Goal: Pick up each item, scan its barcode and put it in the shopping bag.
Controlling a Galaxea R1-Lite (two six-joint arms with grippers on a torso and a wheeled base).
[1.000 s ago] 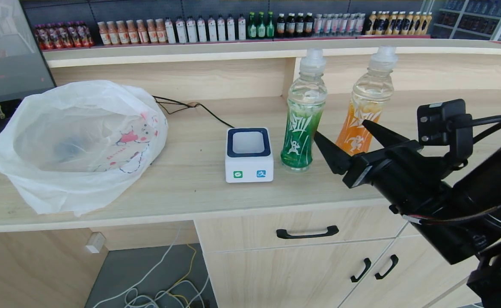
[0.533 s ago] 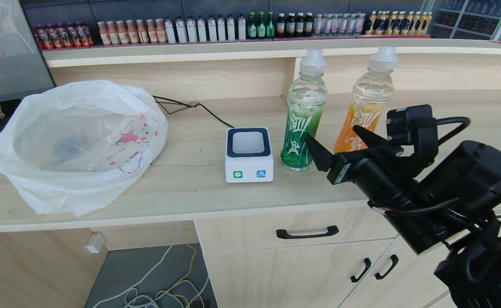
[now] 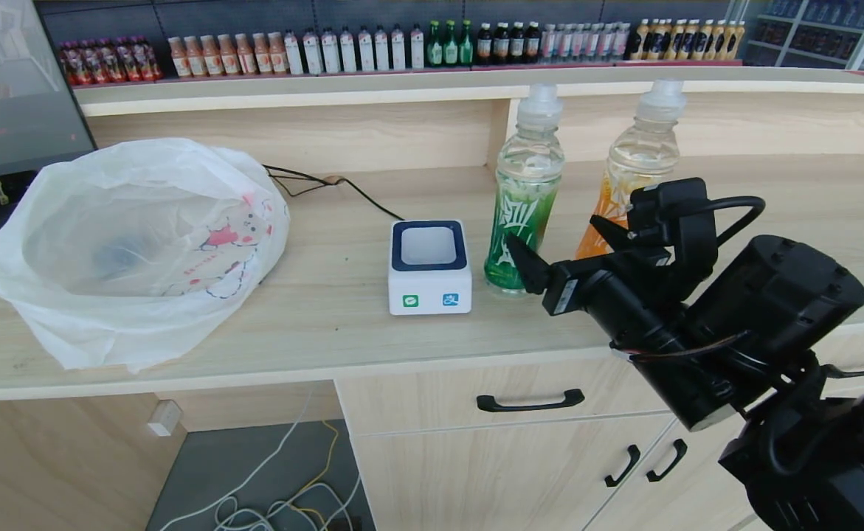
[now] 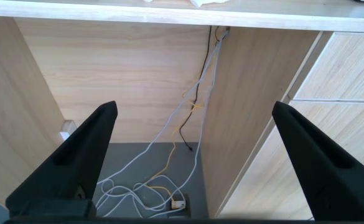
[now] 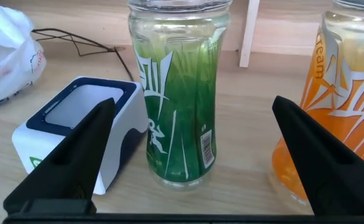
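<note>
Green bottle (image 3: 524, 199) stands just right of the scanner (image 3: 429, 265) on the desk (image 3: 328, 324), untouched. My right tool (image 3: 550, 228), spread apart, has closed in on it over the last second and now lines up with its lower half, so the first grasp looks near. Orange bottle (image 3: 627, 184) stands farther right; bag (image 3: 136, 243) lies well left of the scanner.

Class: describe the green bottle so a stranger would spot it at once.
On the long wooden counter, find the white scanner box near the middle. The green bottle stands upright just right of it. Its other neighbour, the orange bottle, stands farther right.
</note>
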